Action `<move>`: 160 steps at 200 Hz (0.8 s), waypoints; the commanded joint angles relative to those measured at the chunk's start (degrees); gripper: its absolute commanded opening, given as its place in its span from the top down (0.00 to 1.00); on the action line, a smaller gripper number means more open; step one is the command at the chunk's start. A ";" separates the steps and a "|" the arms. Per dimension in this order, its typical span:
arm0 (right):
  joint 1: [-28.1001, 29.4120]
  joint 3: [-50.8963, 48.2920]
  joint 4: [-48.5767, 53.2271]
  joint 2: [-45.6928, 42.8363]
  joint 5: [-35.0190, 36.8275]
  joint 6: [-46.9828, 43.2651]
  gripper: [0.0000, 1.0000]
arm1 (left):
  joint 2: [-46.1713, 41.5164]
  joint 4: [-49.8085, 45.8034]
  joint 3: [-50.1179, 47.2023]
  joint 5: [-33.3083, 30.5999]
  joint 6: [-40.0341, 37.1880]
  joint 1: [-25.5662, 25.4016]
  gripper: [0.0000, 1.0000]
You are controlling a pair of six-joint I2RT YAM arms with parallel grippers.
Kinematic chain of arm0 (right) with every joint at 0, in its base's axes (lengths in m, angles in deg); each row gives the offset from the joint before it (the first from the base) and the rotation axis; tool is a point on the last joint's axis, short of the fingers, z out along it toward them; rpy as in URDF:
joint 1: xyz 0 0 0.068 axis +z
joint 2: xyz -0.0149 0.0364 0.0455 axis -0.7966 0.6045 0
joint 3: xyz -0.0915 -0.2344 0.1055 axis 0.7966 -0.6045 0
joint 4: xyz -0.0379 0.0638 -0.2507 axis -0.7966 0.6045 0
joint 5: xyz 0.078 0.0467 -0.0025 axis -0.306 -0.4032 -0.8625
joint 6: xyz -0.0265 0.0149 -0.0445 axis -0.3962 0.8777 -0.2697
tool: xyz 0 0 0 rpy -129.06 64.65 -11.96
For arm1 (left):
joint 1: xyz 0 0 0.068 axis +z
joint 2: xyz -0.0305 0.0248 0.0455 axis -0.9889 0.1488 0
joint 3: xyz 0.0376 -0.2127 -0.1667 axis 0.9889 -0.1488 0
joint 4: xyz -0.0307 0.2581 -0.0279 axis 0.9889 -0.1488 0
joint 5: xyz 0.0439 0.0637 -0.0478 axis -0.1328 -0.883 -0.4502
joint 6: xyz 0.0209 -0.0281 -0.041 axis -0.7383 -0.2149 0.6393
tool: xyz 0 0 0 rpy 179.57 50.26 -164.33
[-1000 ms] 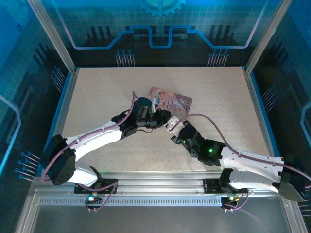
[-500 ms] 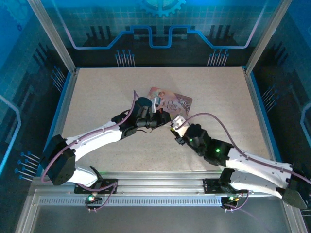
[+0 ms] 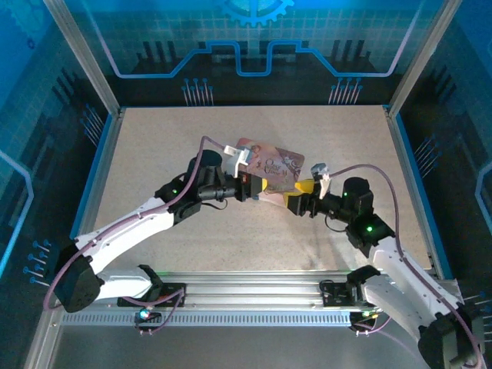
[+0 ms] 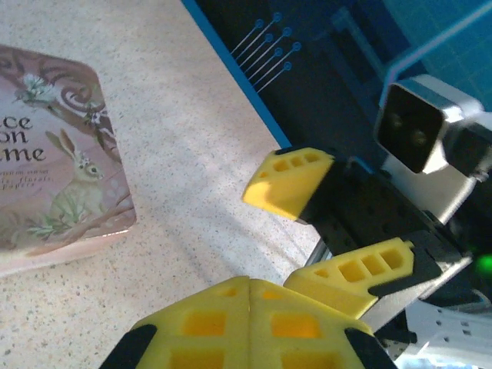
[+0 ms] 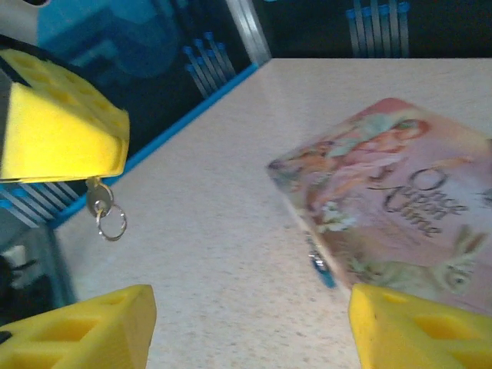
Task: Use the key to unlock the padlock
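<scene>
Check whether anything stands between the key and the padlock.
Nothing visible does. In the right wrist view the key hangs from the shut left claw, and only bare table lies between it and the padlock, which lies beside the pink tin's near edge. The tin sits beyond the padlock, not in the path.

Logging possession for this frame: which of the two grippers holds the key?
The left gripper: its jaws are shut with the key and its ring dangling below. The right gripper has open, empty jaws.
</scene>
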 commanded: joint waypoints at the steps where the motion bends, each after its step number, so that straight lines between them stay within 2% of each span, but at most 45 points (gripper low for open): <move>1: -1.53 -0.52 -11.90 3.12 -18.03 9.39 0.29 | -1.94 -0.82 -0.60 7.39 -6.65 0.93 1.00; 30: -0.90 0.00 -19.15 7.22 -22.05 13.66 0.29 | -2.73 0.29 -0.66 9.88 -7.72 1.17 1.00; 87: 3.83 3.04 -21.97 10.22 -20.94 13.64 0.33 | -2.51 1.96 -0.55 10.42 -6.45 1.36 1.00; 160: 6.57 6.05 -24.13 15.11 -19.48 14.07 0.41 | -2.61 3.00 -0.84 10.96 -5.40 1.32 1.00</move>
